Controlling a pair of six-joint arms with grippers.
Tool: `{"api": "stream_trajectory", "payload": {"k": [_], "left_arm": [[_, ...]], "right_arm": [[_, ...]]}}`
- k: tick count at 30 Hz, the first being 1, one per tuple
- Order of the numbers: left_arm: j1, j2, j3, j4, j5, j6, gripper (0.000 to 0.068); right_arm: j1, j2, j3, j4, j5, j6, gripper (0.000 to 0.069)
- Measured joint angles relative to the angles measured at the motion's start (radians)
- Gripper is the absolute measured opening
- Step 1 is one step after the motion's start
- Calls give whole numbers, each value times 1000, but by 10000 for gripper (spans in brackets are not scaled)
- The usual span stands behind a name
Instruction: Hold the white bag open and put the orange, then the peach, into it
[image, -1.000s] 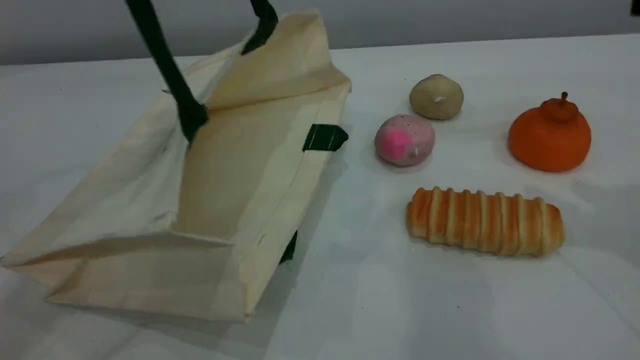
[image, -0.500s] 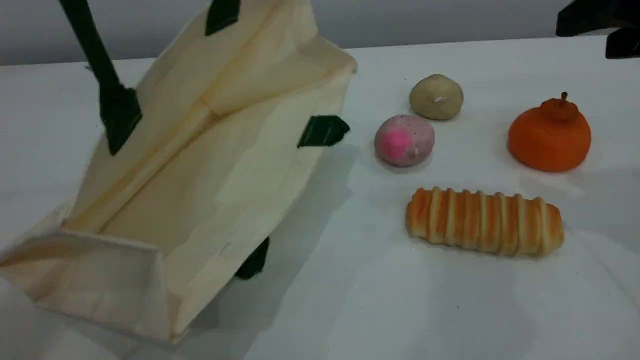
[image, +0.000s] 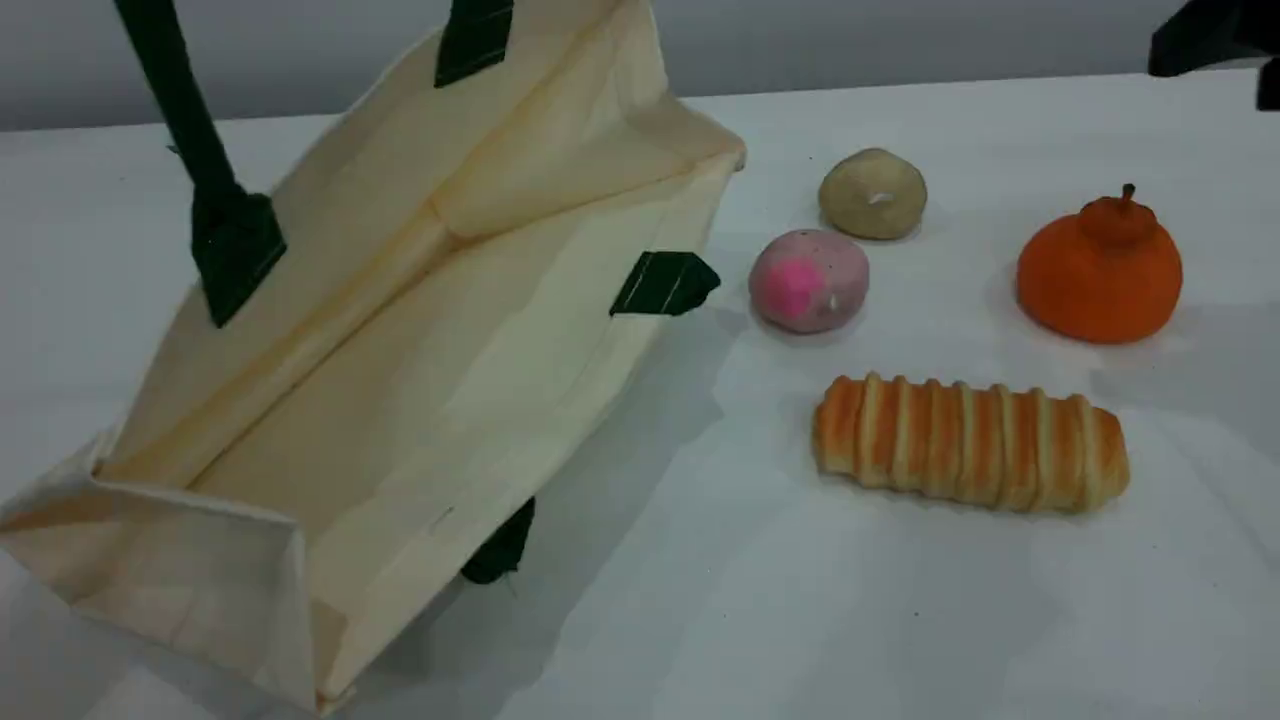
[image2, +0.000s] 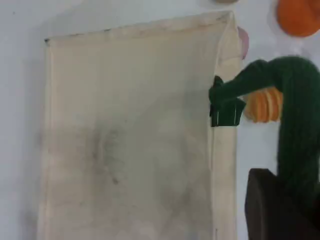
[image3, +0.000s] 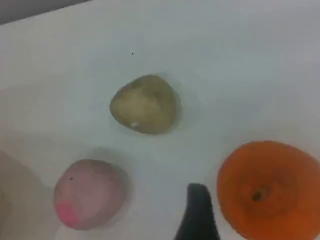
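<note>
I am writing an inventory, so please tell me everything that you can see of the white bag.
The white bag is a large cream canvas tote, creased, with green tabs. It rests tilted on the table, mouth wide open, nothing visible inside. One dark green rope handle rises taut, pinched by the shut left gripper. The peach lies close beside it, not touching.

A beige-tan round ball (image: 872, 193) sits upper right of the frame; a striped bread loaf (image: 970, 442) lies lower right on the white table (image: 800, 620).

White bag (image: 400, 330) tipped open; orange (image: 1098, 272), peach (image: 808, 280) outside.
</note>
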Motion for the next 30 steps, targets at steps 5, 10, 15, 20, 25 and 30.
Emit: {"api": "stream_trajectory", "payload": {"k": [5, 10, 15, 20, 25, 30], "left_arm": [[0, -25, -2, -4, 5, 2, 81], [0, -25, -2, -69, 6, 51, 81], [0, -24, -2, -77, 5, 57, 81], [0, -24, -2, -77, 4, 57, 81], [0, -24, -2, -77, 4, 57, 81], [0, -24, -2, -77, 4, 57, 81]], "right_arm": [[0, 104, -60, -1, -2, 1, 505], [0, 194, -110, -1, -2, 1, 505], [2, 228, -115, -2, 1, 1, 505], [10, 271, -144, -2, -4, 0, 505], [42, 296, -178, -1, -29, 0, 505], [60, 302, -183, 1, -121, 0, 505]]}}
